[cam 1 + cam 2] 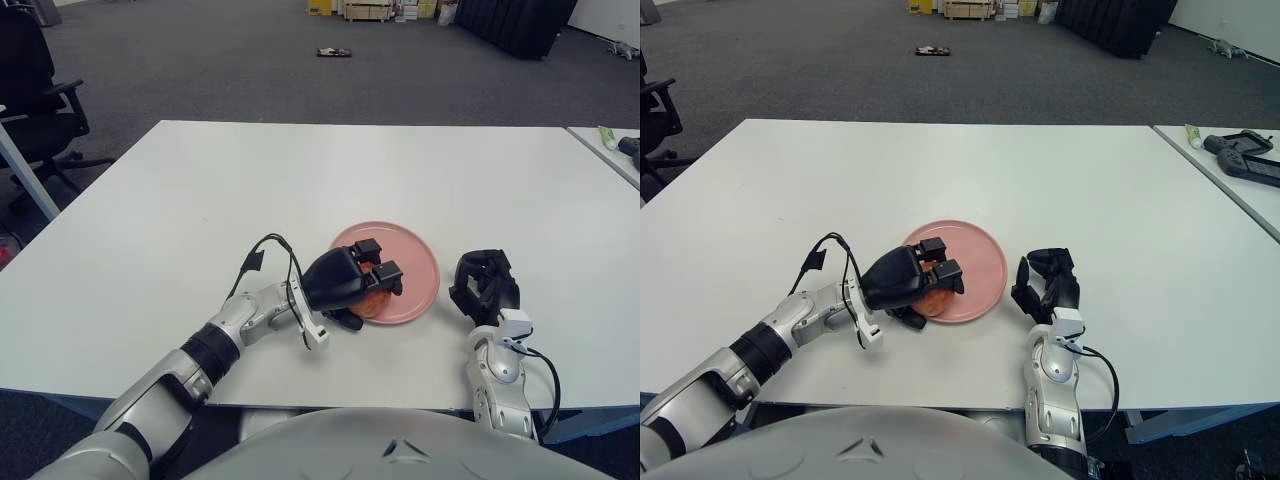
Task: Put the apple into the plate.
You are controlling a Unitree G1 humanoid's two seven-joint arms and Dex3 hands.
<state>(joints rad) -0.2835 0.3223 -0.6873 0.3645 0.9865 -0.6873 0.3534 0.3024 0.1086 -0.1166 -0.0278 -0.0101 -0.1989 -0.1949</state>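
**No readable text in either view**

Nothing written can be made out anywhere around the white table (200,200). The pink plate (412,262) on it is plain, with no mark or brand. The black handheld devices (1245,158) on the neighbouring table, off to the right of the white table, show no legible label. The stacked boxes (365,10) far beyond the white table's back edge (possibly printed) are too small to read. The robot's arms carry no readable numbers or signs.
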